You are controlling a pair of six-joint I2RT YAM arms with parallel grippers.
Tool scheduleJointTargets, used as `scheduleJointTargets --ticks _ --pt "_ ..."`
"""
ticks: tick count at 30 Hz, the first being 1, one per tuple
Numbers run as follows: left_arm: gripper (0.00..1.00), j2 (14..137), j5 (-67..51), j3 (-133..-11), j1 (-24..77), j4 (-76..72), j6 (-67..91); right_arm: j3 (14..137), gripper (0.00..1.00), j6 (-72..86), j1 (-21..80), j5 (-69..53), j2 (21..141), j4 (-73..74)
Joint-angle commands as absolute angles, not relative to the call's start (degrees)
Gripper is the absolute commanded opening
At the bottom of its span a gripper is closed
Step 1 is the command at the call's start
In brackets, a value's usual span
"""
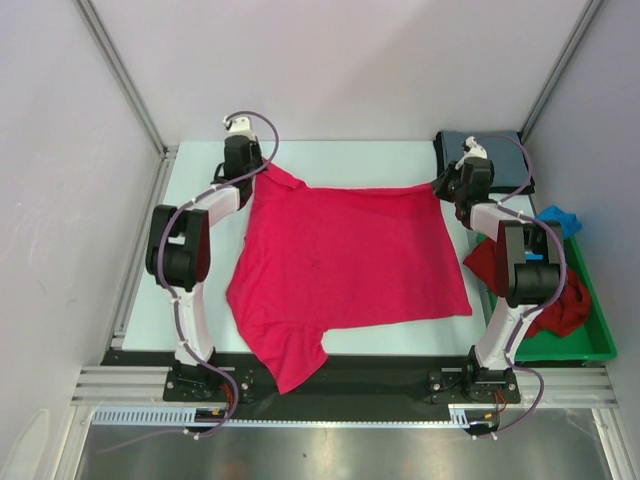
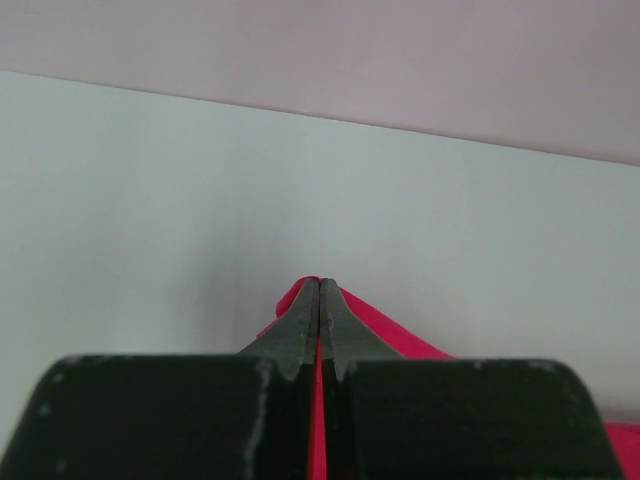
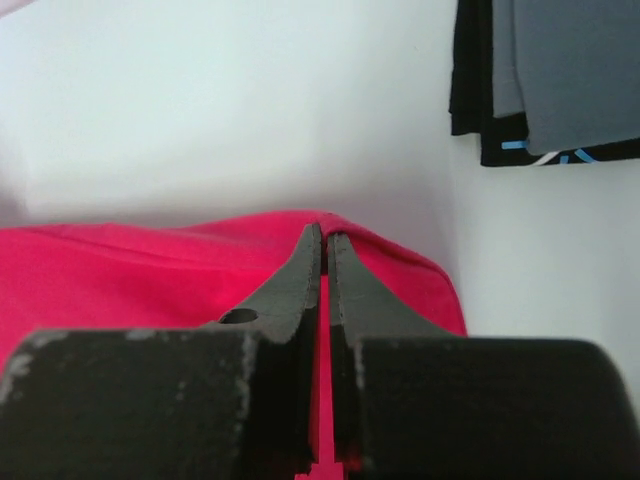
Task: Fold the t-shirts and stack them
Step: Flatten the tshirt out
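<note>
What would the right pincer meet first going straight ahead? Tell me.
Probably bare table just past the pink-red shirt corner the right pincer clamps; the folded dark stack lies off to the right. Depth unclear.

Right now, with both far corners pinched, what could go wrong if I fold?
The left gripper and right gripper pinch only thin edges of the pink-red shirt; either may slip. Its near sleeve overhangs the table edge and could drag. The folded grey stack beside the right gripper could get bumped.
</note>
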State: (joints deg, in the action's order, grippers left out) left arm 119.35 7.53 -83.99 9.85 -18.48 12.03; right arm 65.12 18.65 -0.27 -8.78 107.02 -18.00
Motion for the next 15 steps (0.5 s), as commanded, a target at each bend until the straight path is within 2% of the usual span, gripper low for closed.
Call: scheduleJointTargets --ticks 1,4,7,8,9,11,13,15 --pt "0.00 110.7 11.5 -82.3 9.7 -19.9 14.9 68.3 0.00 17.4 -0.2 -5.7 108.5 -16.1" --pt "0.01 112.8 7.4 -84.3 9.7 -18.9 13.9 69.9 0.00 18.3 -0.2 -2.2 109.2 -13.2" --pt "0.09 117.8 -6.0 -93.8 9.6 -12.2 11.6 71.5 0.00 19.1 1.5 1.7 109.9 -10.4" --pt "0.16 122.0 -12.8 -101.2 9.8 -5.9 11.0 71.9 0.00 19.2 1.6 2.5 110.0 -9.7" --pt "0.23 124.1 -14.0 -105.6 10.0 -1.2 10.3 72.8 0.00 19.3 1.5 4.1 110.1 -8.4" --pt "0.45 127.9 -10.7 -115.3 10.1 11.9 8.8 73.6 0.00 19.2 1.6 4.9 110.7 -7.6" --pt "0.68 127.8 -5.1 -117.5 9.7 18.1 9.7 74.4 0.00 19.1 1.7 5.7 110.9 -6.9" --pt "0.68 123.6 -1.5 -113.8 7.7 22.8 13.1 75.0 0.00 18.4 1.8 5.5 111.0 -6.3"
